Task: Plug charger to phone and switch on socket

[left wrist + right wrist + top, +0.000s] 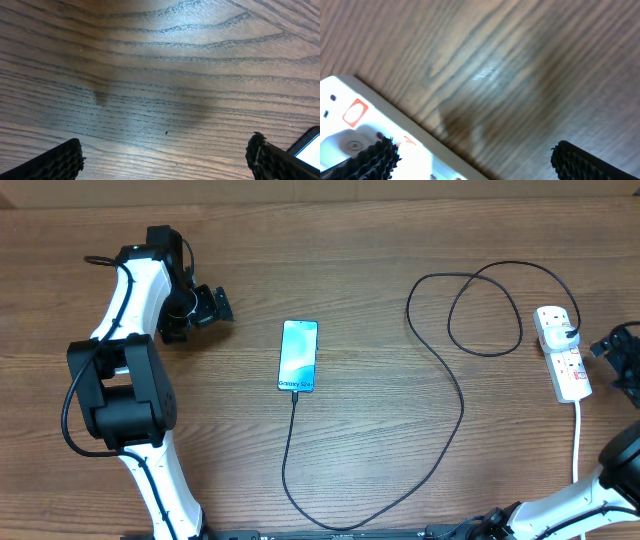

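Wooden table point(400, 220) carries all items. The left arm point(130, 290) stands at the left side and only part of the right arm point(625, 460) shows at the lower right corner. The charger point(462, 405) runs from the phone's near end, sweeps right, loops once and ends at its white plug point(570, 333), seated in the socket point(562, 352) at the far right. The connector tip appears seated in the phone, though the overhead view is too coarse to confirm. The phone point(298, 356) lies flat at centre, screen lit. Left gripper point(167, 160) is spread wide over bare wood left of the phone, grasping nothing. Right gripper point(482, 162) is likewise released, one finger over the socket edge near a red switch point(355, 112)
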{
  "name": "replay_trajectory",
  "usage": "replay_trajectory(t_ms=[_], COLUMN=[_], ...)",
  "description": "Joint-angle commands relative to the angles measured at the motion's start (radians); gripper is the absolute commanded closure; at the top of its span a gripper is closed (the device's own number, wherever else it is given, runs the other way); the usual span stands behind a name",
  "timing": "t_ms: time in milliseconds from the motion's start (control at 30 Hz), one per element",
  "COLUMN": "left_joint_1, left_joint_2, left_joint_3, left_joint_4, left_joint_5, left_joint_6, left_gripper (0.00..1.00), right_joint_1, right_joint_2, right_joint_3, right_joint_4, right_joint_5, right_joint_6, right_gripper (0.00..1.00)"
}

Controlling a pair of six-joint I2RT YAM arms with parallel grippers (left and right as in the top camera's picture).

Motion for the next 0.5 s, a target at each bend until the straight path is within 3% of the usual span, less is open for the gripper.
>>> replay_trajectory(t_ms=[0,467], left_joint_1=[-0.006,-0.007], left_joint_2=[0.008,0.008], left_joint_3=[0.020,0.020], left_joint_4=[0.001,0.001], left_joint_5=[-0.014,-0.014], left_joint_6=[-0.010,-0.010], left_gripper=[0.00,0.00], right_joint_1=[0.020,0.037], right_joint_2=[-0.007,0.061], right_joint_3=[0.002,-0.003], right_joint_4=[0.014,0.022], right_joint_5=[-0.014,-0.005], right_joint_6=[-0.004,-0.005], right_gripper=[0.00,0.00])
